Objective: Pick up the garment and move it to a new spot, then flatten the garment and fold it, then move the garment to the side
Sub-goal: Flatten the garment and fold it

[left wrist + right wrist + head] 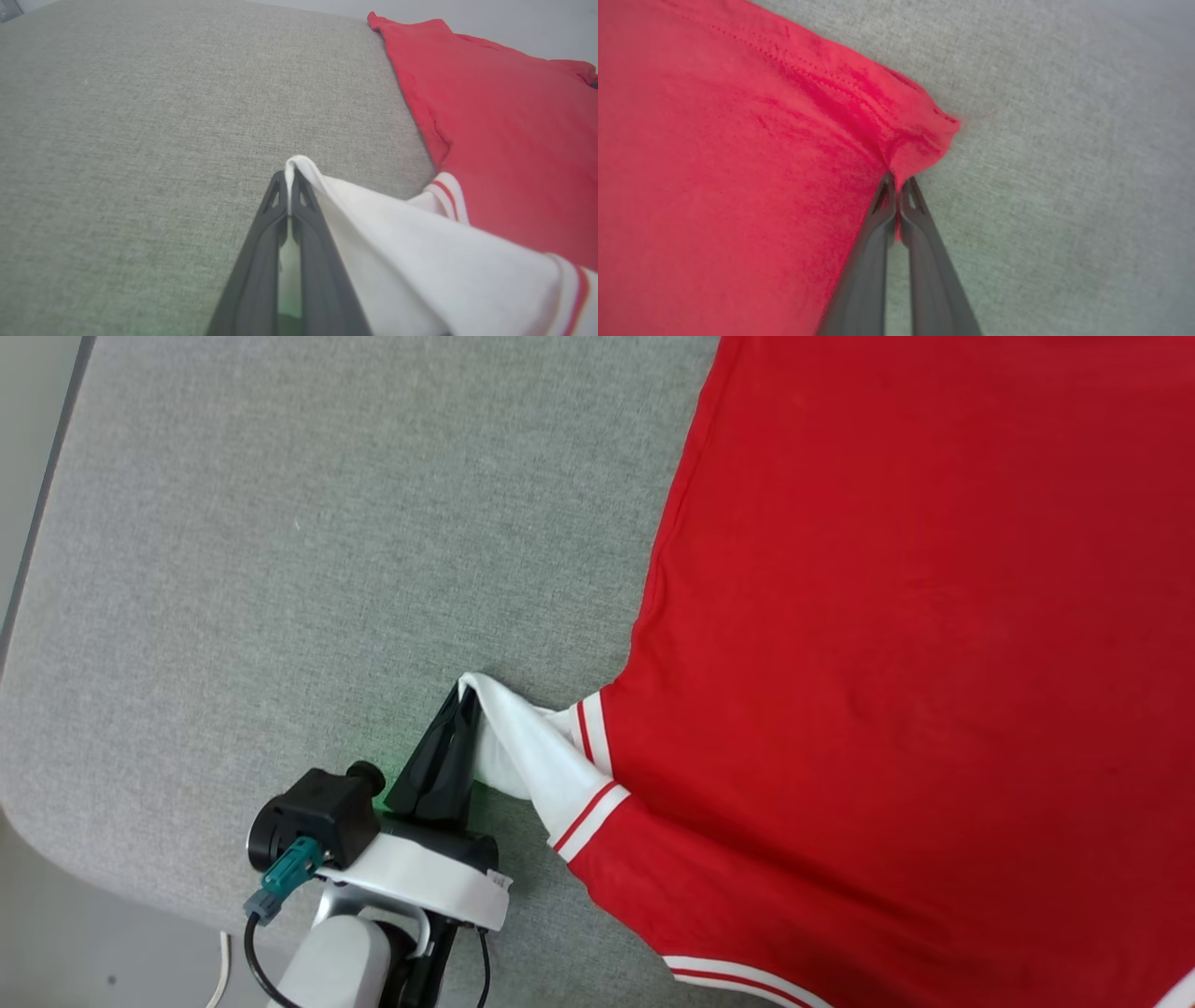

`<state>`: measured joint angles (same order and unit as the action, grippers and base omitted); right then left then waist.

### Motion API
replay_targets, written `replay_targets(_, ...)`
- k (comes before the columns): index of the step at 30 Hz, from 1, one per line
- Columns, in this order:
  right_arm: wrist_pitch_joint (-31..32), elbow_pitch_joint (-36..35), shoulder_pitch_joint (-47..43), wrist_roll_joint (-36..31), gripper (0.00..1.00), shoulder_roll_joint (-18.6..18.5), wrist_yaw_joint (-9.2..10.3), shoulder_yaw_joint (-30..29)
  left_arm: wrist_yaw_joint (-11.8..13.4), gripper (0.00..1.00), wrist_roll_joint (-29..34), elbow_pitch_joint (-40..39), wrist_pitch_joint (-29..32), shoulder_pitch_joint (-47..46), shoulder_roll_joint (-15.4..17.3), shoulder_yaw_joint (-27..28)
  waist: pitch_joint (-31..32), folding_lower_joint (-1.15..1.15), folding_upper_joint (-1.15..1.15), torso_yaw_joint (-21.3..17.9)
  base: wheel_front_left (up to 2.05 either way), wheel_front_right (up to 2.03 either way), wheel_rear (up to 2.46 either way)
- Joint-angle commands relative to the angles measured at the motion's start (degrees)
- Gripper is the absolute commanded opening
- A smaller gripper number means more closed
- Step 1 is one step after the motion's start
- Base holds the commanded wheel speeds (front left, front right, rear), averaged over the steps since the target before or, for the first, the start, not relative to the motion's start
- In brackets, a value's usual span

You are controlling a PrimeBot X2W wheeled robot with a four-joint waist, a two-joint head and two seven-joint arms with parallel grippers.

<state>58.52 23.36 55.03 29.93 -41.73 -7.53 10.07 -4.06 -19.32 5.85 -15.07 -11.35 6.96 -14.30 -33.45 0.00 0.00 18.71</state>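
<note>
The garment (pixel 915 644) is a red jersey spread flat on the grey table, plain red side up, covering the right of the head view. Its white sleeve (pixel 532 756) with red-striped trim is pulled out to the left. My left gripper (pixel 464 695) is shut on the tip of that sleeve; in the left wrist view the white cloth (pixel 420 242) drapes from the pinched fingertips of the left gripper (pixel 290 179). In the right wrist view my right gripper (pixel 897 182) is shut on a red hemmed corner of the garment (pixel 906 126), which bunches at the fingertips.
The grey fabric table (pixel 327 551) stretches open to the left of the garment. Its rounded near-left edge (pixel 56 845) drops to a pale floor, and its left edge (pixel 42 495) runs along the far left.
</note>
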Motion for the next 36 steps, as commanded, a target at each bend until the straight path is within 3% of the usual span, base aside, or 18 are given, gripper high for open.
replay_targets(1, -0.4, 0.3, -1.6, -0.2, 0.0, -0.2, 0.09, 0.5, -0.3, 0.0, 0.3, 0.2, -0.1, 0.5, 0.0, 0.4, 1.4, 0.0, 0.0, -0.7, 0.0, 0.0, 0.0)
replay_targets(11, -11.5, -7.7, -9.4, 8.1, 0.0, -6.0, 0.09, 6.2, -0.8, 0.0, 1.3, 2.2, -0.1, 5.5, 0.5, 3.9, 11.6, 0.0, 0.0, -4.7, 0.0, 0.0, 0.0)
replay_targets(21, -18.2, -18.4, -31.8, 15.0, 0.0, -10.6, 0.09, 2.4, 0.3, 0.0, 1.1, 2.5, -0.1, 11.5, 2.0, 6.8, 19.8, 0.0, 0.0, -9.2, 0.0, 0.0, 0.0)
replay_targets(27, -18.9, -21.0, -47.7, 15.6, 0.0, -9.0, 0.09, -4.1, 1.1, 0.0, 1.0, 2.4, -0.1, 13.7, 2.3, 7.6, 22.2, 0.0, 0.0, -11.1, 0.0, 0.0, 0.0)
replay_targets(36, -17.9, -19.7, -68.0, 15.5, 0.0, -1.5, 0.09, -8.8, 1.2, 0.0, 0.5, 2.8, -0.1, 14.8, 2.7, 8.0, 23.6, 0.0, 0.0, -12.1, 0.0, 0.0, 0.0)
